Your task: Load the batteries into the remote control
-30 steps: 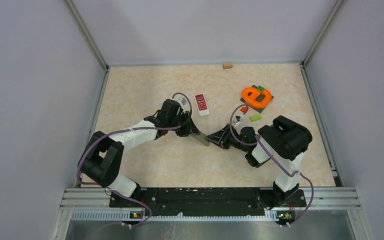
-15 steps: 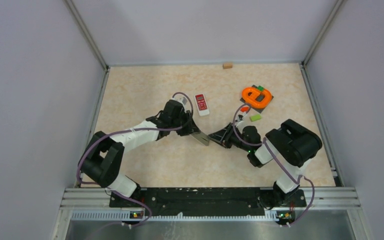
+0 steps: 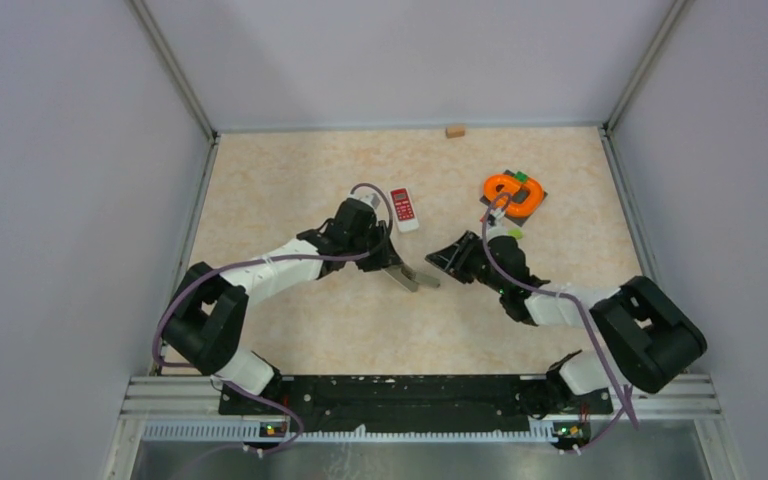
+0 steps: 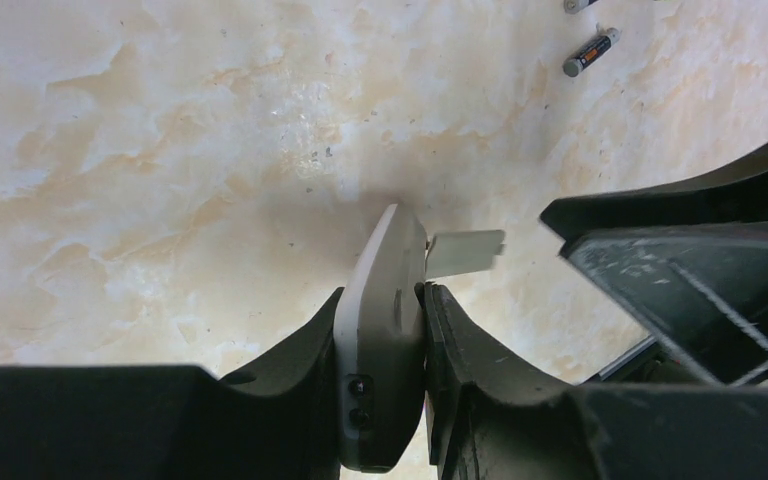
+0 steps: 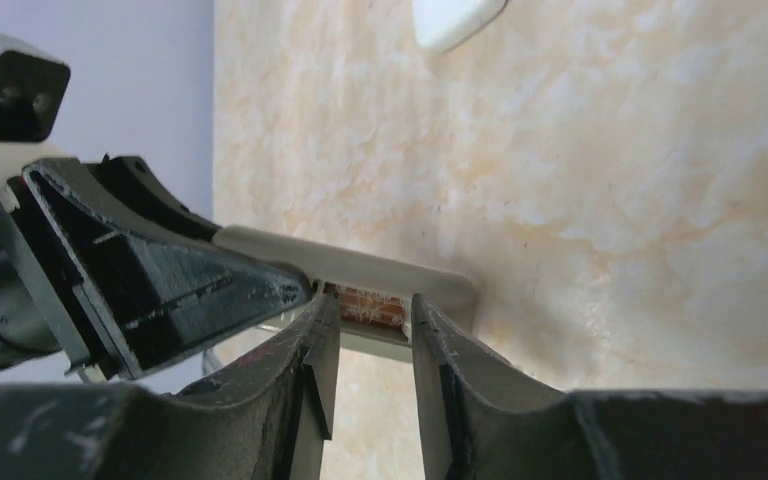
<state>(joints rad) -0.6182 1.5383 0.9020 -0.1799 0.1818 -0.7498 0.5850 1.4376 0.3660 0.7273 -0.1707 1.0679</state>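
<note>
My left gripper [image 3: 392,268] is shut on a grey remote control [image 4: 385,330] and holds it edge-up just above the table. A small flat grey cover piece [image 4: 465,253] shows at the remote's far end; it is also in the top view [image 3: 427,281]. In the right wrist view the remote's open compartment [image 5: 365,305] looks reddish-brown inside. My right gripper [image 5: 372,305] is open and empty, its tips a little way from that compartment; it also shows in the top view [image 3: 440,258]. Two slim dark batteries [image 4: 590,52] lie on the table beyond.
A white remote with red buttons [image 3: 404,209] lies behind the left gripper. An orange ring-shaped object with green blocks [image 3: 513,193] sits at the back right. A small wooden block [image 3: 454,130] rests at the back wall.
My right arm has swung out to the right and its gripper has drawn back a little from the remote's tip. The grey cover piece now shows beside the remote's end.
</note>
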